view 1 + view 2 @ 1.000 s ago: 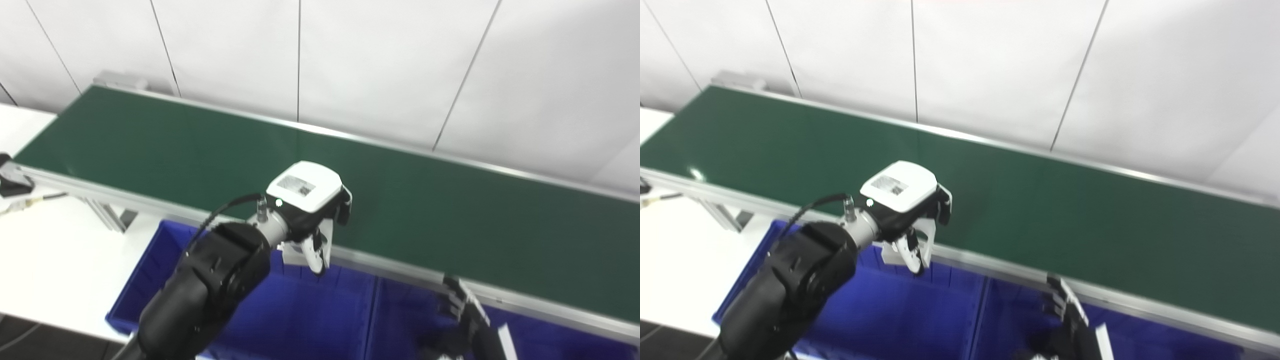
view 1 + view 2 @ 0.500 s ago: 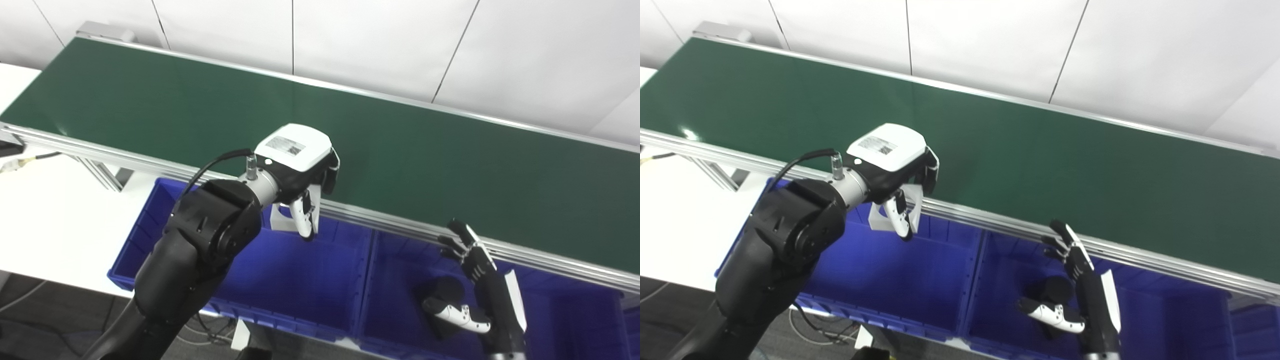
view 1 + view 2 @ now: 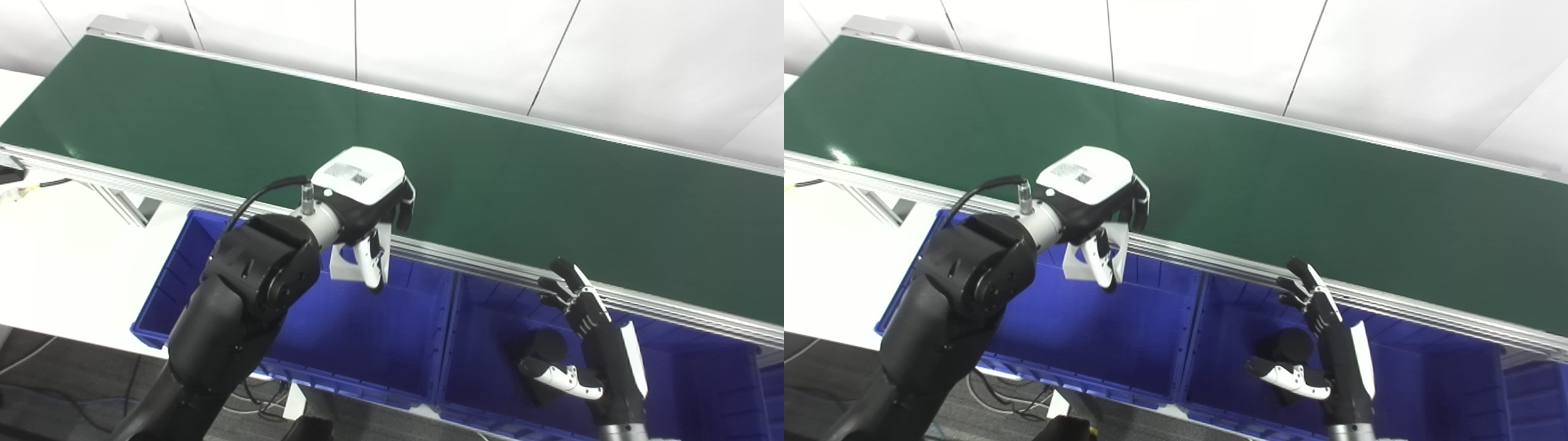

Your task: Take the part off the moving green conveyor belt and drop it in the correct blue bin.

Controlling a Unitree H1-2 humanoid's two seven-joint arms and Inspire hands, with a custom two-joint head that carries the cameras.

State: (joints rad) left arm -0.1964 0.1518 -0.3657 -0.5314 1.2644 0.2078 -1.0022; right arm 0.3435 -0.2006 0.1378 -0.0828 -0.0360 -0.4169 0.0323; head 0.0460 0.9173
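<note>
My left hand [image 3: 367, 208] is shut on a white, hollow-bodied part [image 3: 343, 263] and holds it in the air above the left blue bin [image 3: 202, 226], just in front of the conveyor's near rail [image 3: 465, 260]. The green conveyor belt [image 3: 490, 153] behind it carries nothing that I can see. My right hand [image 3: 591, 343] stands open over the middle blue bin [image 3: 478, 392], fingers spread and pointing up. A black cylindrical part [image 3: 545, 349] lies in that bin beside the right thumb.
A white table [image 3: 55, 245] lies left of the bins, with a cable [image 3: 37, 184] at its far edge. A third blue bin [image 3: 773, 398] shows at the far right. White wall panels [image 3: 429, 43] rise behind the belt.
The camera has tilted down, bringing bins and right hand into fuller view. My left hand with the white part has stayed over the left bin. The right hand stays open.
</note>
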